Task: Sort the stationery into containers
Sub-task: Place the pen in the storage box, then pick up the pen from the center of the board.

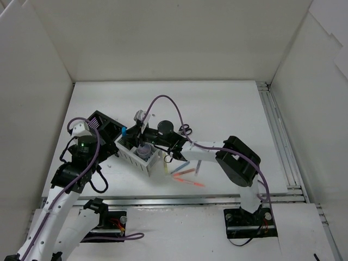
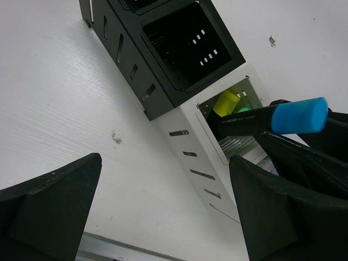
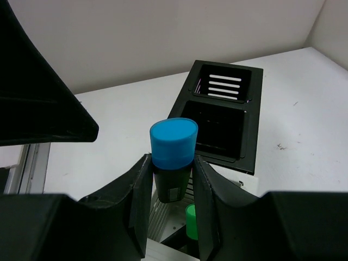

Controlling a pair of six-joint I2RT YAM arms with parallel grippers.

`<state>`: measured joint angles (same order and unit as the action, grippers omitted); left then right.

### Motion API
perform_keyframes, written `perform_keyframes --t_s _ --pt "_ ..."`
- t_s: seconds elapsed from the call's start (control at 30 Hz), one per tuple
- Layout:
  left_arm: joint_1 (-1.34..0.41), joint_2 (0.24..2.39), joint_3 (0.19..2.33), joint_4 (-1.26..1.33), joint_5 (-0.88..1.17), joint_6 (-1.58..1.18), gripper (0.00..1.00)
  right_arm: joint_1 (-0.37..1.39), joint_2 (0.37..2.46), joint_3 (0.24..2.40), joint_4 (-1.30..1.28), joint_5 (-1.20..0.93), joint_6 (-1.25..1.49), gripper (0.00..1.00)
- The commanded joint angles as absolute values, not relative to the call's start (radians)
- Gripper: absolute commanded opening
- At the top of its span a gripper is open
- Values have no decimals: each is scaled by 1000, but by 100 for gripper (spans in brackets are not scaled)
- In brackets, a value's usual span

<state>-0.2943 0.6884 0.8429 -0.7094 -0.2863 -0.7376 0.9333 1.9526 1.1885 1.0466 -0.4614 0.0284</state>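
Blue-capped highlighter [image 3: 174, 142] clamped above the white compartment [image 2: 185, 147]

One item is in hand. My right gripper [image 3: 173, 187] is clenched on the highlighter's dark barrel, cap up, with a finger pressed to each side. It stands over the white compartment, next to where that joins the black compartments [image 3: 217, 128] of the organiser row. I think its lower end is just inside the opening, but my own fingers hide it. A yellow highlighter [image 2: 227, 101] and a green highlighter [image 2: 243, 109] lie in that same compartment. My left gripper [image 2: 168, 217] hangs released, jaws wide, just beside the row's long wall and apart from it. From overhead, several thin pens [image 1: 185, 174] lie loose on the table [image 1: 228, 109] near the white end. The scissors [image 1: 185, 129] lie on the far side of my right wrist.
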Motion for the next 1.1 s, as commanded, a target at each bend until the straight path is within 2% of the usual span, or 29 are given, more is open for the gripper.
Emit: perform_keyframes --t_s 0.0,0.1,0.13,0.17,0.23,0.33,0.57,0.73,0.8,1.0,1.07 --pt "-288 692 862 -698 -304 -756 99 945 1925 1229 1193 -474 34 12" --pt "-288 692 861 -698 -301 -756 99 953 1922 1216 1190 -482 20 31" --pt "-288 693 862 -699 -301 -756 100 953 1919 1216 1192 -486 20 54" --pt "-288 695 864 -701 -296 -758 99 951 1916 1216 1192 -491 24 62" --pt "-288 692 870 -700 -288 -752 100 951 1898 1213 1192 -499 17 98" --pt "-288 686 882 -698 -278 -743 99 954 1852 1198 1190 -471 11 98" --pt "-288 670 925 -680 -243 -704 99 933 1694 1106 1181 -189 -54 98" --pt "-288 692 945 -621 -151 -635 100 821 1536 1009 1062 -205 136 98" --pt "-320 721 963 -588 -111 -594 99 756 1488 974 968 -282 109 98" --pt "-540 877 1066 -545 -178 -509 99 605 1260 797 842 -138 218 98" --pt "-601 944 1098 -514 -190 -480 100 589 1211 784 656 -74 250 98"
